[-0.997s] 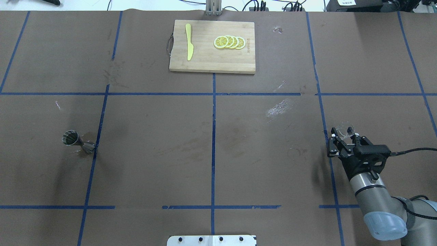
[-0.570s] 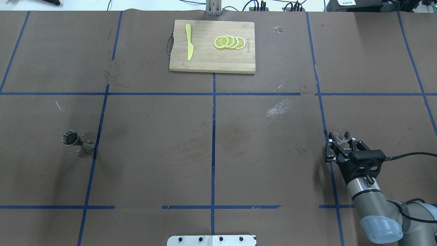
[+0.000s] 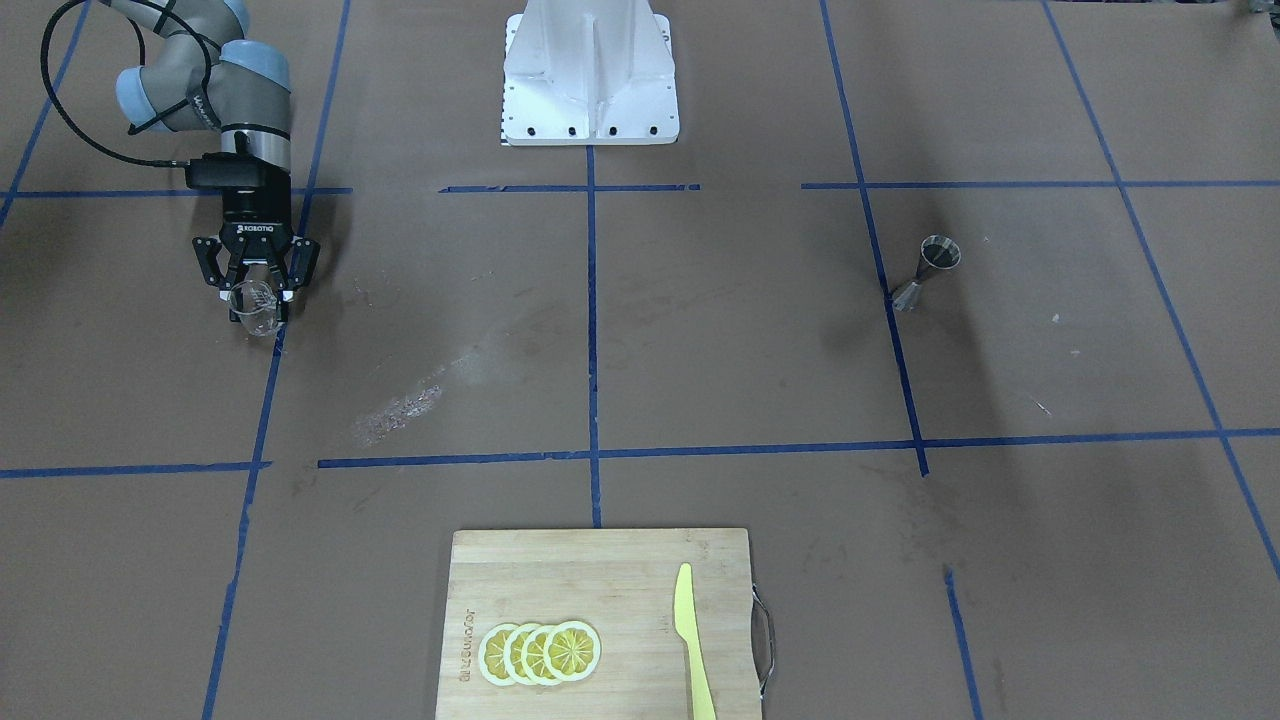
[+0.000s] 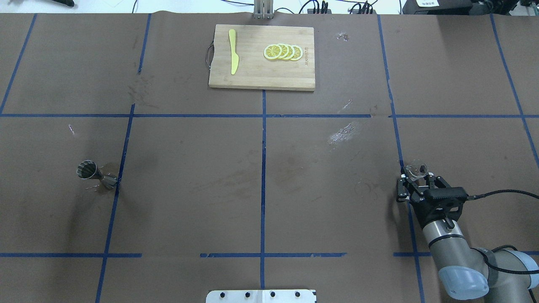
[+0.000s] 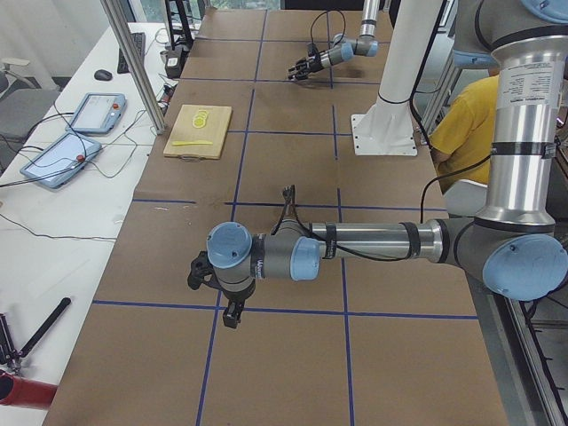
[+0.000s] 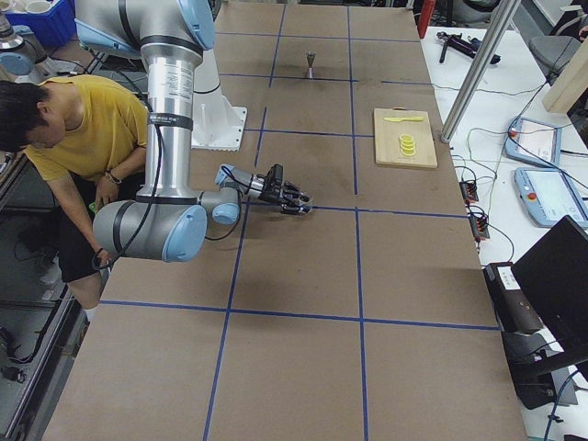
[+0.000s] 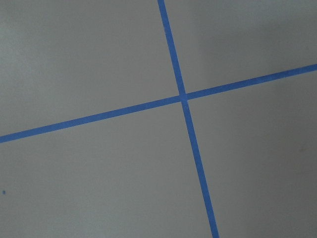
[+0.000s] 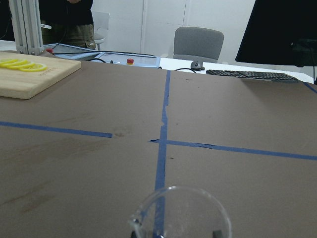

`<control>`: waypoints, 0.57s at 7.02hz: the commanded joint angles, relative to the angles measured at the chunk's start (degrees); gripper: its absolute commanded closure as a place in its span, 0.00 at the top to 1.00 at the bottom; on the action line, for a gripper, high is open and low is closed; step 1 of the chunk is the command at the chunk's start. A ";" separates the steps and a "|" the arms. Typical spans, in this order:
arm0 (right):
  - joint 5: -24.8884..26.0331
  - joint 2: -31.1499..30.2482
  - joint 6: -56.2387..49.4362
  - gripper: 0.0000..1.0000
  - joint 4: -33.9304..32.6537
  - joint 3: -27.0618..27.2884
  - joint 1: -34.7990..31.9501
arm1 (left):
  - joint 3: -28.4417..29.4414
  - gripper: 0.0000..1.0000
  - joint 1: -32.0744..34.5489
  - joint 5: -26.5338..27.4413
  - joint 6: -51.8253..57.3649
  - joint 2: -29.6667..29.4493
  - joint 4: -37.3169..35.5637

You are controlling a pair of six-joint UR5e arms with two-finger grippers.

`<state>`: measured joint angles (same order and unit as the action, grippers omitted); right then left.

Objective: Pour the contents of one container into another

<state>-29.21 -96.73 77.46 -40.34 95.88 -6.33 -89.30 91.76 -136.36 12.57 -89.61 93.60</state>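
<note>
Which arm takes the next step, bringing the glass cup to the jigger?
Right. The right gripper has its jaws gripping the glass cup; the left gripper is outside the overhead view, away from the jigger.

Silver, pale blue and black robot arms [image 4: 442, 235] on a white base [image 3: 590, 90].
Each arm is silver tubing with pale blue joint caps [image 4: 463, 281]. A black cable [image 4: 505, 192] runs to the right wrist's black block; white ROBOTIQ lettering [image 3: 256, 229] tops its black fingers [image 3: 210, 262].

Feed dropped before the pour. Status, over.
Right gripper shut on glass cup. Left gripper: side view only, open. Jigger upright at robot's left, apart. Cutting board off the line between them.
</note>
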 commanded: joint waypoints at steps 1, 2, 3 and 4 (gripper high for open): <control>-0.15 0.14 0.06 0.19 0.17 -0.17 0.00 | 0.00 1.00 0.00 0.05 0.00 -0.03 0.00; -0.24 0.32 0.06 0.36 0.26 -0.08 0.00 | 0.00 1.00 0.00 0.05 0.00 -0.03 0.00; -0.15 0.49 -0.03 0.43 0.26 0.00 0.00 | 0.00 1.00 0.00 0.05 0.00 -0.03 0.00; -0.15 0.67 0.15 0.99 0.26 0.09 0.00 | -0.09 1.00 0.00 0.13 0.00 -0.03 0.00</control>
<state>-29.37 -96.27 77.50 -40.10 95.87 -6.33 -89.32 91.76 -136.30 12.57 -89.65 93.60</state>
